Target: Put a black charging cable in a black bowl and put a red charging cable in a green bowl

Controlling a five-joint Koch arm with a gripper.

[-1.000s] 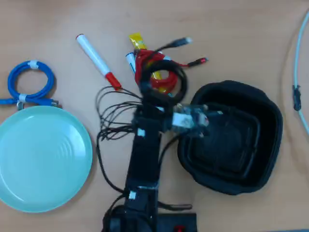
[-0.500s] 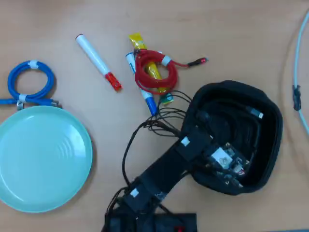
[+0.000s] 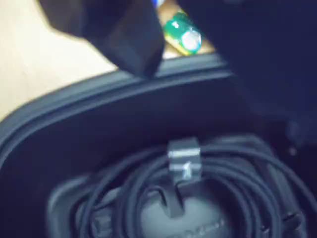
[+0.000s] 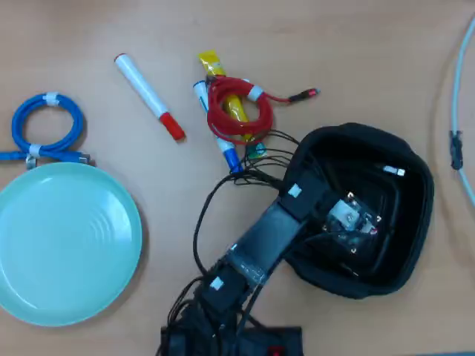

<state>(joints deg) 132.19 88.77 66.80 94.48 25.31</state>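
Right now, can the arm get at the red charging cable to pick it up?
Probably yes. The red charging cable lies in the open, with nothing on top of it. It rests on markers, and the gripper is over the black bowl nearby.

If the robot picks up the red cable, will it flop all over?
Probably not much: the red cable is coiled and bound by white bands, so it should lift as a ring. Its loose plug end would likely dangle. It looks thin and probably light.

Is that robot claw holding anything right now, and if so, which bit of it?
It seems to hold nothing: the black charging cable lies coiled in the black bowl, below the gripper. Its jaws are open.
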